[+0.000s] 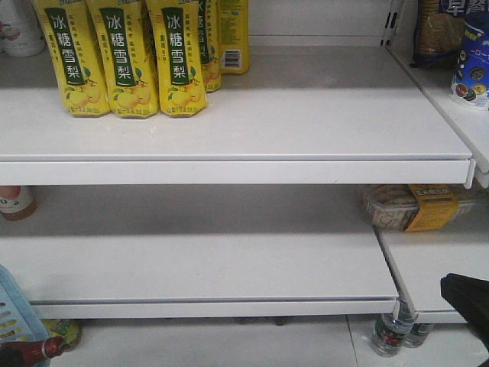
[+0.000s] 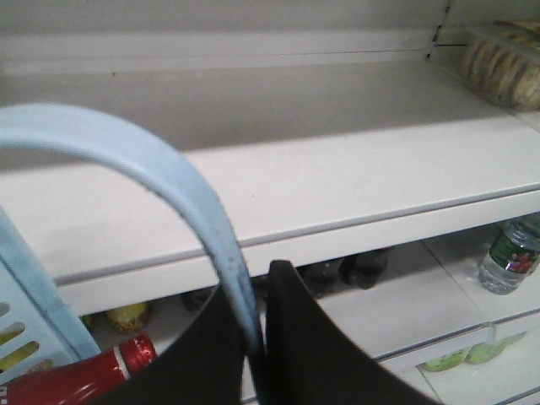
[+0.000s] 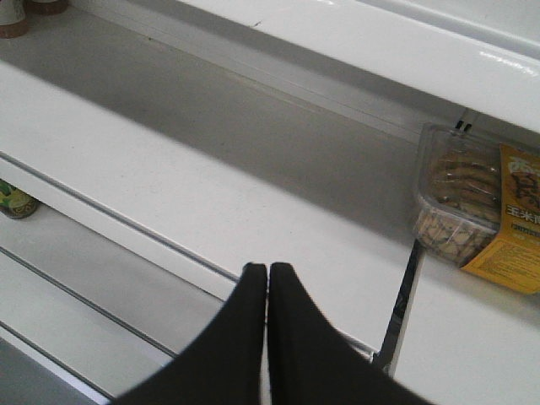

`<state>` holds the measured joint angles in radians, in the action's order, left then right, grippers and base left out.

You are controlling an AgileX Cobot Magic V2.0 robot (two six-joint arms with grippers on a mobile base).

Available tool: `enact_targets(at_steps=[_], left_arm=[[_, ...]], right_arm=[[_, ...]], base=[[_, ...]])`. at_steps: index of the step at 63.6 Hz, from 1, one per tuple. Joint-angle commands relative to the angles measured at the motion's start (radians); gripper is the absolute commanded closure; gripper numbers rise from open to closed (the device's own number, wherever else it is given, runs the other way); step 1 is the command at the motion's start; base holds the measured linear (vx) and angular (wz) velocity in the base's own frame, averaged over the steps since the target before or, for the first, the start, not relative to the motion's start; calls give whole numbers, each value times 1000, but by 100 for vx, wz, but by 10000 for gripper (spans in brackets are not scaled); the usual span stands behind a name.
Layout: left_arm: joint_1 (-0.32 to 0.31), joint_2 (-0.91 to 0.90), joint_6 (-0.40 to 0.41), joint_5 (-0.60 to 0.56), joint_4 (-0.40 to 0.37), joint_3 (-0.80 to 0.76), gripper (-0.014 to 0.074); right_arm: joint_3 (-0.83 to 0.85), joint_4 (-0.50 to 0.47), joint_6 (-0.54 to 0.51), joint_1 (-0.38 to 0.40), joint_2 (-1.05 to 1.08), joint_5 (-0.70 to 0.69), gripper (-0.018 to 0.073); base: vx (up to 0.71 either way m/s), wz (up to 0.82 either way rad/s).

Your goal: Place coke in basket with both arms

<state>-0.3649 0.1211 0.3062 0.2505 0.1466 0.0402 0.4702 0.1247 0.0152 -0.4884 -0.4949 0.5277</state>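
At the lower left corner of the front view, beneath the front edge of the lower shelf (image 1: pixel 199 267), the light blue basket (image 1: pixel 17 315) is seen only in part, with the red cap and neck of the coke (image 1: pixel 34 352) showing just beside its slotted wall. From the left wrist view, the basket's strap handle (image 2: pixel 160 173) is shown pinched between the closed black jaws of the left gripper (image 2: pixel 256 337), so the basket is judged to be carried by that arm. The coke (image 2: pixel 80 377) is seen at the bottom left of that view, lying on its side or steeply tilted, its cap pointing to the right toward the gripper; whether it rests inside the basket or against its wall cannot be told, since the body is cut off by the frame. The bottle is thus placed below and to the left of the left gripper, close by, and the left arm is clearly the nearer one. The right gripper (image 3: pixel 267 278) is pictured with its jaws pressed together and nothing between them, hovering off the front edge of the lower shelf, well apart from the bottle, near a clear biscuit tray (image 3: pixel 460 202) at the shelf's right end. Yellow pear drink bottles (image 1: pixel 126 53) are lined up at the upper shelf's back left corner.
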Motion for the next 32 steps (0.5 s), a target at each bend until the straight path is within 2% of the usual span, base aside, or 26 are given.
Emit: enact_targets(at_steps=[1, 7, 11, 19, 32], left_arm=[[21, -45, -217, -128, -42, -3, 603], [63, -104, -306, -153, -82, -3, 603], [90, -140, -331, -168, -97, -3, 603], [162, -148, -348, -220, -97, -3, 603], [229, -149, -349, -319, -97, -3, 603]], right_arm=[[25, 11, 0, -1, -3, -64, 564], [25, 11, 0, -1, -3, -64, 564], [25, 11, 0, -1, -3, -64, 564], [25, 11, 0, -1, -3, -64, 564], [25, 11, 0, -1, -3, -64, 564]], base=[[0, 0], [0, 0], [0, 0], [0, 0], [0, 0]])
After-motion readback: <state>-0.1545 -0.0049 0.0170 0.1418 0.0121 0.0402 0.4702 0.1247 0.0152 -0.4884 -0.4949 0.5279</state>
